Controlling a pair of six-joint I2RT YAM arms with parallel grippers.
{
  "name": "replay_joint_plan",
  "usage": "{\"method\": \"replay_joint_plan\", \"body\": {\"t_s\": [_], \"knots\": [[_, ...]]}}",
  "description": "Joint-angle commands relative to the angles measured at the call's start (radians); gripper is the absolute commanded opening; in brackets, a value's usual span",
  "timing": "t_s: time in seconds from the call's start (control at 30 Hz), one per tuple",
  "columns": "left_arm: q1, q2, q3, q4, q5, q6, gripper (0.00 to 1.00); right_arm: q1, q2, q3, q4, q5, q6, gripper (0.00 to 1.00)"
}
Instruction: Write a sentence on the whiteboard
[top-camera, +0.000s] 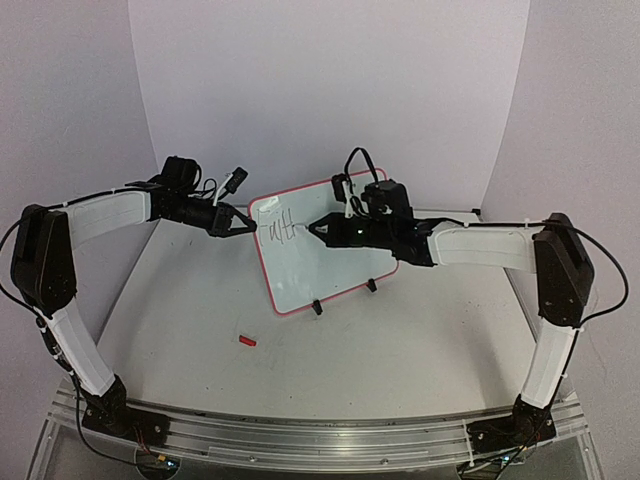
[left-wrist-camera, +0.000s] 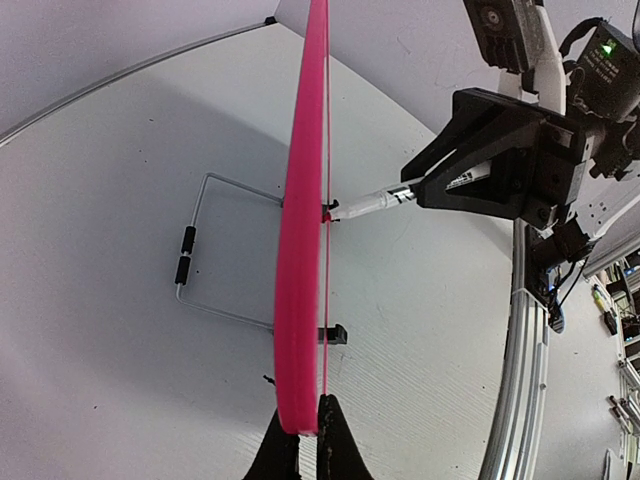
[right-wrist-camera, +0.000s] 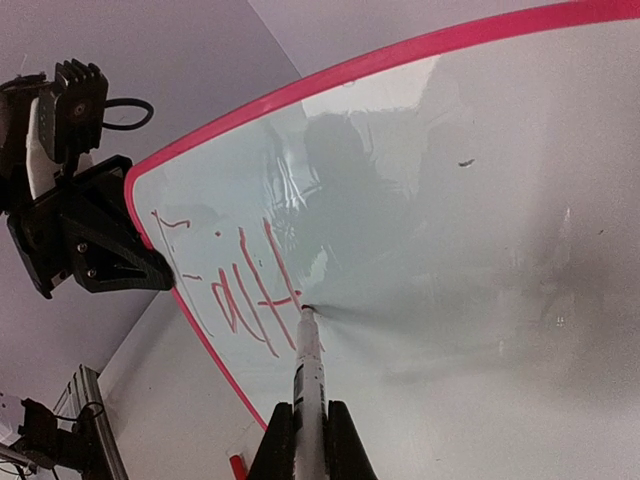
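- red cap (top-camera: 247, 340) lies alone on the table (top-camera: 420, 350), near side, left of centre, well apart from the board
- whiteboard (top-camera: 335, 270) stands mid-table, red-pink rim, turned at an angle, writing face toward the right arm
- two black clip feet (top-camera: 317, 308) on its lower edge rest on the table
- left wrist view shows the board edge-on (left-wrist-camera: 303, 250), with a wire stand (left-wrist-camera: 215, 250) behind it on the table
- left gripper (top-camera: 245, 225) comes in from the left, jaws pinched narrow on the board's left rim; in its own camera the pink rim sits between the two fingertips (left-wrist-camera: 310, 420)
- right gripper (top-camera: 318, 228) reaches in from the right, jaws closed on a white-barrelled marker (right-wrist-camera: 308, 370), barrel sticking out forward between the fingers (right-wrist-camera: 308, 445)
- marker tip touches the board face, upper left part, right at the end of the last stroke; also seen from the side (left-wrist-camera: 370, 203)
- sentence (right-wrist-camera: 235, 280) is only one word, roughly "Faith", thin reddish strokes near the left rim, dark in the top view (top-camera: 280, 230)
- rest of the board face is bare apart from a few tiny specks
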Motion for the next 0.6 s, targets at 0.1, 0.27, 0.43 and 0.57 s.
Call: {"method": "replay_joint_plan", "body": {"t_s": [0.1, 0.27, 0.43, 0.57], "knots": [[-0.03, -0.028, 0.024, -0.057, 0.005, 0.039, 0.0, -0.005, -0.06, -0.001, 0.052, 0.09, 0.004, 0.0], [-0.031, -0.029, 0.023, -0.056, 0.005, 0.041, 0.0, -0.005, -0.065, -0.015, 0.052, 0.099, 0.006, 0.0], [-0.032, -0.028, 0.024, -0.058, 0.005, 0.041, 0.0, -0.005, -0.066, -0.035, 0.05, 0.091, 0.011, 0.0], [-0.032, -0.027, 0.024, -0.057, 0.005, 0.04, 0.0, -0.005, -0.07, -0.066, 0.05, 0.084, 0.019, 0.0]]}}
